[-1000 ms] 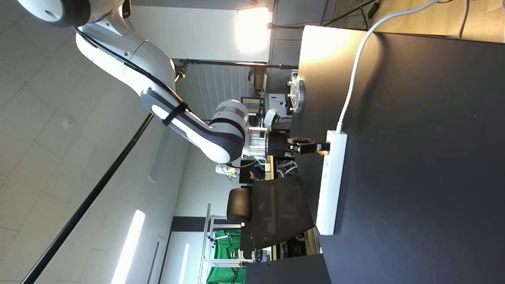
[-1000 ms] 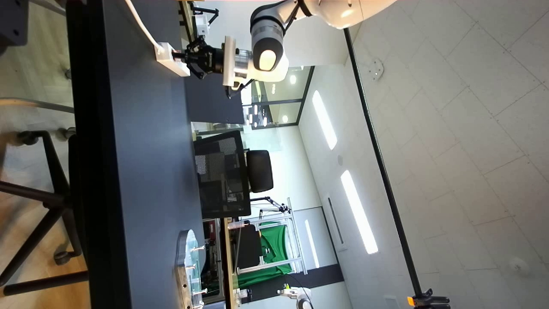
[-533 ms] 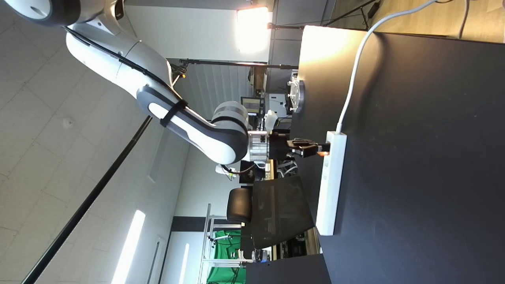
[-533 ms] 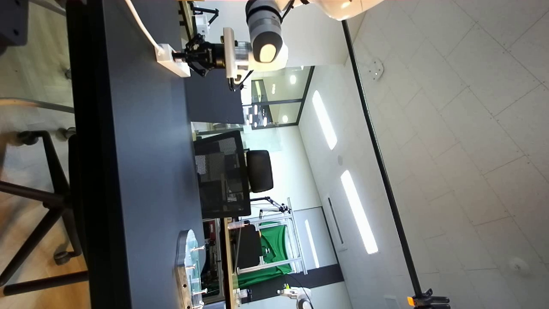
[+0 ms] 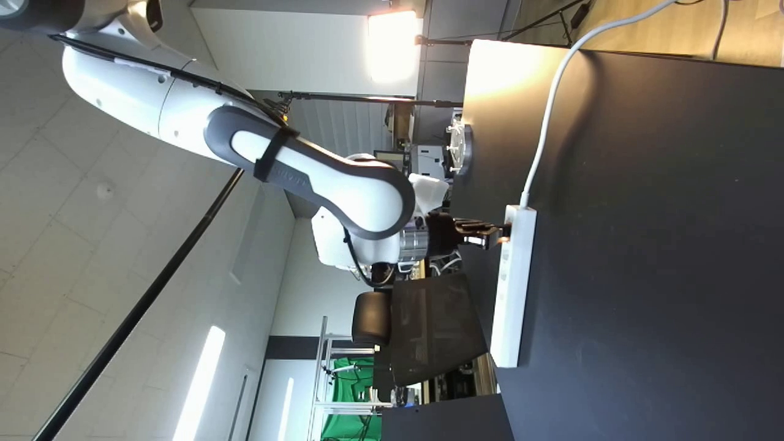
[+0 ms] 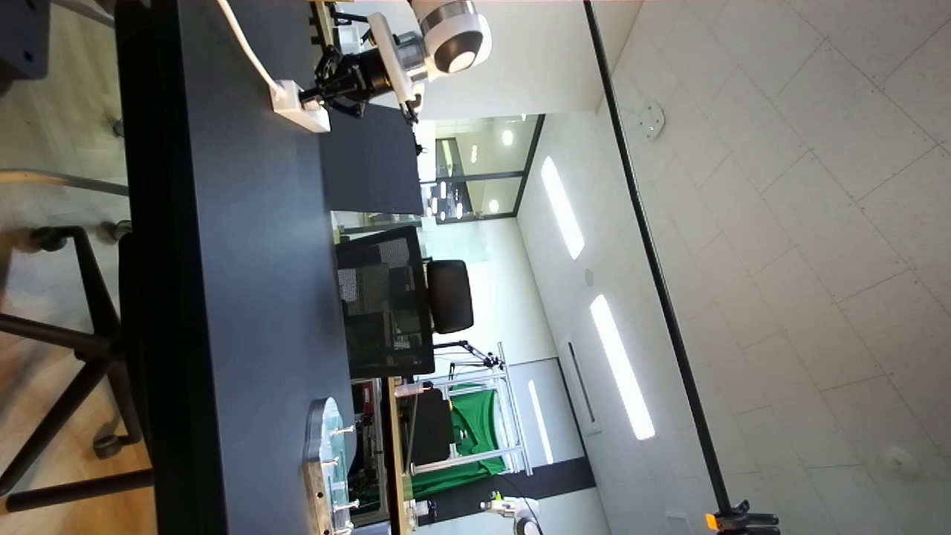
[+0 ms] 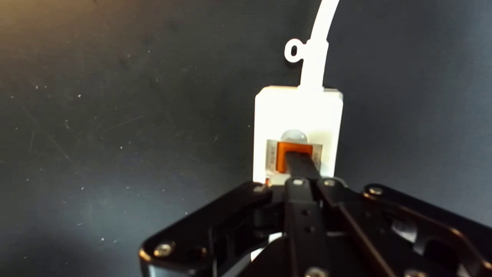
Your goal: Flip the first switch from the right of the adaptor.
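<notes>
The adaptor is a long white power strip on the dark table. It shows in both exterior views [image 5: 513,300] [image 6: 299,116] and in the wrist view [image 7: 296,111]. In the wrist view an orange switch [image 7: 281,154] sits in a pale frame near the cable end, beside a round clear light. My gripper, in the wrist view [image 7: 300,157] and both exterior views [image 5: 506,231] [image 6: 306,96], is shut with nothing between its fingers. Its fingertips rest on the orange switch and hide its lower right part. The strip's rest is hidden behind the gripper there, except a sliver of orange-red.
A white cable [image 5: 547,116] runs from the adaptor's end over the table [image 5: 643,245]. A clear board with metal pegs [image 6: 330,468] stands farther along the table. A black mesh chair [image 6: 386,305] stands at the table's edge.
The arm and wrist have swung and tilted while the fingertips stay at the switch end of the adaptor. The adaptor has shifted very slightly. The gripper stays shut.
</notes>
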`<state>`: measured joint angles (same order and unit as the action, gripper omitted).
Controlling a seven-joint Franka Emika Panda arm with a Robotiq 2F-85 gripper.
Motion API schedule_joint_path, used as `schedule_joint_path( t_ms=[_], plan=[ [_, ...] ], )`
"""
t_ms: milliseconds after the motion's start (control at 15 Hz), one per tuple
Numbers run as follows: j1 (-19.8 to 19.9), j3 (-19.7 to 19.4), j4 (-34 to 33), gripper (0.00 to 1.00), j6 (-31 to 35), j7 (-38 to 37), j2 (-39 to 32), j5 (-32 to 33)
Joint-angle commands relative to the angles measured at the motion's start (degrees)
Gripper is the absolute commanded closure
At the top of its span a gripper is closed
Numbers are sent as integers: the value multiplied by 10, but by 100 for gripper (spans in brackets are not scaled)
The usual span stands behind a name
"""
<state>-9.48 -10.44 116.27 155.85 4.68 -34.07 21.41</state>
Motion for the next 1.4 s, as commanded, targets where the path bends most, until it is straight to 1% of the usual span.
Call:
schedule_joint_path(
  t_ms=[0, 67, 133, 200, 267, 667, 800, 1000, 1067, 1133, 1267, 1333],
  plan=[
    [-128, -123, 20, 100, 81, -150, -47, 93],
    [-144, -134, 22, 100, 80, -189, -48, 122],
    [-157, -142, 23, 100, 72, -208, -46, 129],
    [-158, -138, 24, 100, 60, -216, -40, 131],
    [-150, -127, 24, 100, 46, -212, -31, 125],
    [-34, 1, 19, 100, -54, -58, 67, 23],
    [-2, 33, 12, 100, -93, -13, 94, -3],
    [36, 67, -3, 100, -154, 45, 122, -35],
    [51, 80, -9, 74, -182, 74, 125, -50],
    [64, 91, -19, 73, -216, 105, 124, -68],
    [86, 110, -34, 61, -274, 163, 122, -101],
    [95, 115, -41, 53, -300, 184, 120, -113]
  ],
)
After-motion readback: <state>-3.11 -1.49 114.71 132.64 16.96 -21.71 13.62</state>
